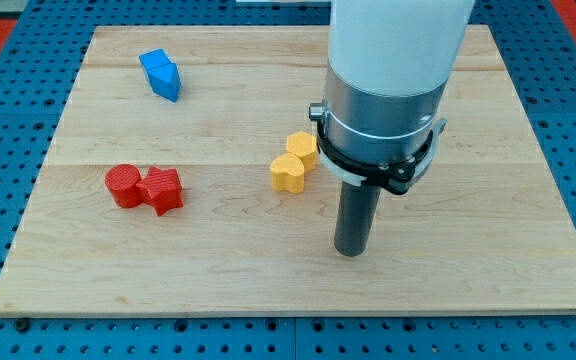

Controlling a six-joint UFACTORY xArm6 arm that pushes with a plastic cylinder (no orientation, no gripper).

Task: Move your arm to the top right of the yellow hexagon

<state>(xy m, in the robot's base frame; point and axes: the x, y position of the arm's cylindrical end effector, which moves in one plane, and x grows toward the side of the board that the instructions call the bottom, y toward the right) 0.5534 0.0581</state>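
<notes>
My tip (351, 250) is sitting on the bench (488, 270), right of and below the yellow hexagon (302, 148), which is touching the yellow heart (287, 173) mid-bench. Tool: bare rod, no jaws. I'm suggesting arcing up along the right, staying clear, stopping just beside the hexagon's upper-right corner.

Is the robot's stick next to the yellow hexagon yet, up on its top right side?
Not yet. My tip sits toward the view's bottom right of the yellow hexagon, apart from it and from the other yellow block. No block looks pushed against it. Left to do: slide up past the hexagon to its top right.
</notes>
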